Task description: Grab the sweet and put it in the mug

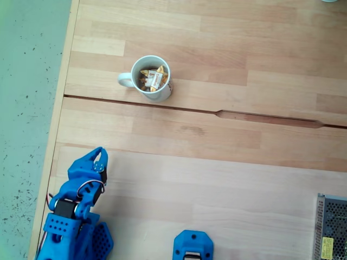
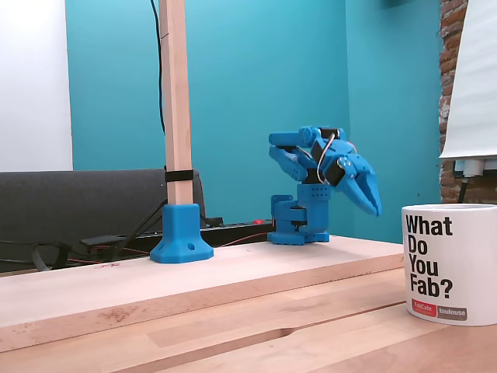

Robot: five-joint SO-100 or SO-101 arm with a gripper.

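Observation:
The white mug [image 1: 162, 94] stands upright on the wooden table, its handle pointing left in a fixed view from above. Inside it lie wrapped sweets [image 1: 152, 79], white with yellow-orange twisted ends. From the side, the mug [image 2: 449, 264] carries the black print "What Do You Fab?", and its inside is hidden. My blue gripper [image 1: 98, 158] is held raised in front of the arm's base at the table's near left corner, far from the mug. Its fingers are shut with nothing between them, tips tilted down [image 2: 374, 207].
A blue post base [image 1: 193, 245] sits at the near table edge and holds a tall wooden post [image 2: 175, 101]. A metal mesh box [image 1: 331, 227] lies at the lower right. A seam [image 1: 217, 112] crosses the boards. The table's left edge [image 1: 59, 108] drops to the floor.

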